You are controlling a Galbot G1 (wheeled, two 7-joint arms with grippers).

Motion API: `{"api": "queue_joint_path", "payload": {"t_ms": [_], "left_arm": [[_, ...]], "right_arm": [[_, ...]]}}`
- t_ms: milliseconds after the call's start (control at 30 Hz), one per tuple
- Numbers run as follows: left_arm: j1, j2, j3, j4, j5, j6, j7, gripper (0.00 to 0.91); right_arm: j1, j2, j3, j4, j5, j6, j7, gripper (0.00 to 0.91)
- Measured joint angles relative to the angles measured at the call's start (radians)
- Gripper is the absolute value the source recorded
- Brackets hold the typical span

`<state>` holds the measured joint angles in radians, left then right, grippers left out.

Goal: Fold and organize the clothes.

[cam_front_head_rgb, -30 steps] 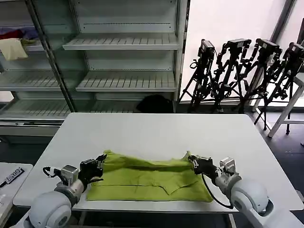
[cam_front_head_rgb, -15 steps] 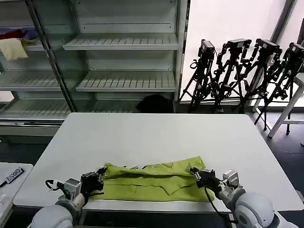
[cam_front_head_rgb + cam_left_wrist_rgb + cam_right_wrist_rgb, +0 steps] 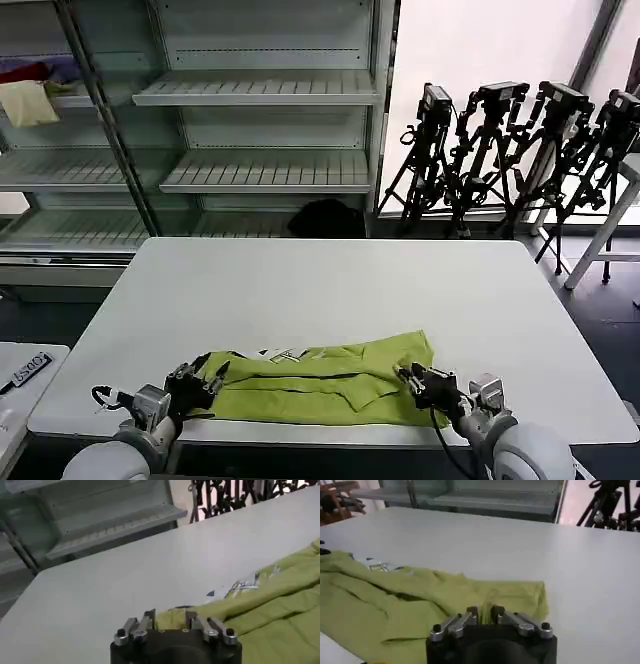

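**1 T-shirt, 1 lengthwise fold in hand, near table edge**

Item 1, left gripper (image 3: 203, 379): fingers (image 3: 148, 618) drawn narrow onto a pinch of green cloth, as the left wrist view shows; it sits low at the left end of the garment, close to the table's front edge.

Item 2, right gripper (image 3: 416, 378): fingers (image 3: 471, 614) likewise nearly closed with a ridge of green fabric standing between them in the right wrist view; it sits at the garment's right end, level with the left gripper.

Item 3, lime yellow-green short-sleeved cotton T-shirt (image 3: 320, 385): lies as a long, low band across the front of the white rectangular table (image 3: 330, 280), doubled over on itself, with creases running along its length. A strip of white printed graphic (image 3: 288, 353) peeks out along the far edge.

Status, judged: 1 fold along the length looks roughly made, though the top layer is rumpled and both ends are held rather than laid flat. Outstanding: release and smooth the layers, fold the band crosswise into a compact stack, and set it in a tidy place.

Background: grey metal shelving (image 3: 265, 90) behind the table.
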<state>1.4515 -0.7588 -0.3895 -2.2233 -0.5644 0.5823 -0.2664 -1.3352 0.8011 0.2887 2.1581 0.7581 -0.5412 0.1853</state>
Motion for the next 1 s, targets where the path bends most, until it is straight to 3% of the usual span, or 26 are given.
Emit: {"api": "queue_joint_path", "payload": {"t_ms": [267,467,700,1000], "left_arm": [[0.091,0.057,-0.063,-0.069,0.016,0.0,-0.017,0.907],[0.184,0.074,-0.122,-0.146,0.026,0.0,-0.037,0.907],[0.229,0.02,-0.133,-0.208,0.068,-0.014,-0.069,0.907],[0.21,-0.14,-0.106,-0.213,0.115,-0.086,-0.091,0.907]], "right_arm": [[-0.038,-0.014,0.026,0.092,0.038,-0.018,0.24,0.907],[-0.08,-0.011,0.058,0.165,0.008,-0.008,0.354,0.907],[-0.192,0.004,0.111,0.206,-0.14,0.104,0.357,0.907],[-0.367,0.053,0.163,0.172,-0.324,0.407,0.281,0.907]]}}
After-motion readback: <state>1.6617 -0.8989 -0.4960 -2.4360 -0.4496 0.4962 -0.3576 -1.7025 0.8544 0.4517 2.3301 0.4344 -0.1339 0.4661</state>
